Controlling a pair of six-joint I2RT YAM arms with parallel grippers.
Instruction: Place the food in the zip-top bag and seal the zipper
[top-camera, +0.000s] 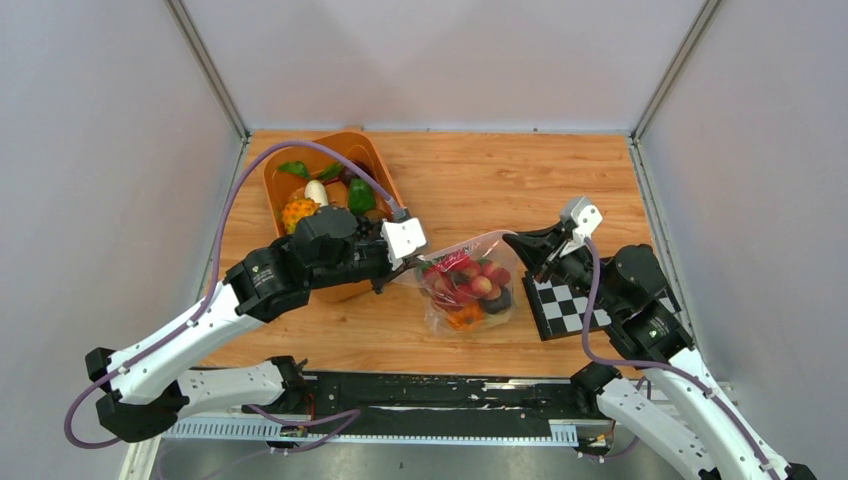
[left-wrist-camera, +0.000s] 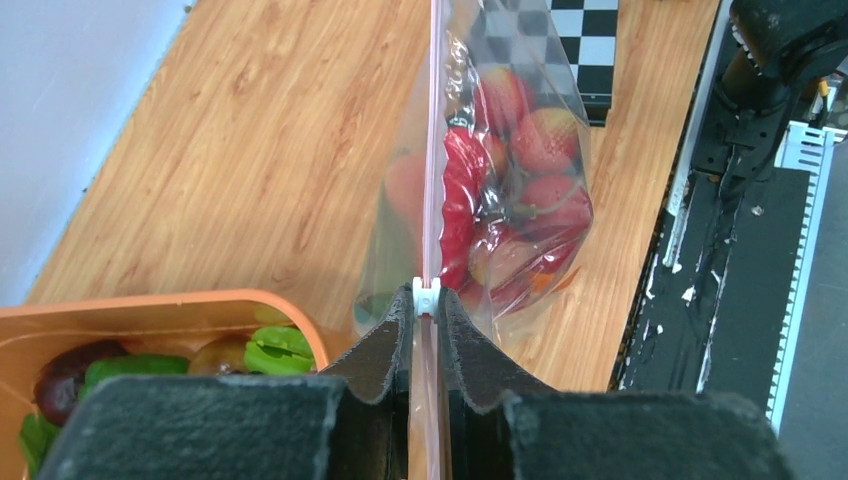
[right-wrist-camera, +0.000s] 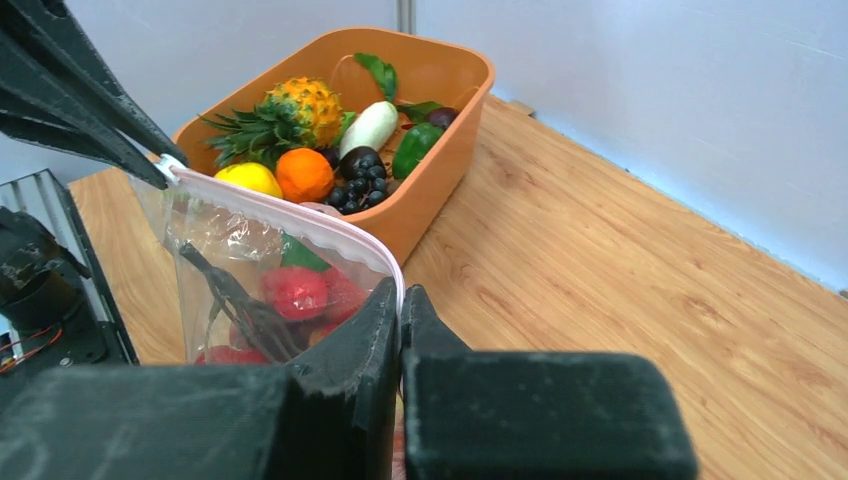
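Between left gripper (left-wrist-camera: 427, 312) jaws, zipper (left-wrist-camera: 435, 150)

We take this for a robotics lab test cell rather than a home or a shop. A wooden tabletop (top-camera: 480, 170) is boxed in by plain pale panels (top-camera: 100, 150) on the left, right and far sides, joined by metal corner posts (top-camera: 205, 65). A black mounting rail (top-camera: 440, 385) runs along the near edge, and a black-and-white checkered board (top-camera: 565, 305) lies at the right.
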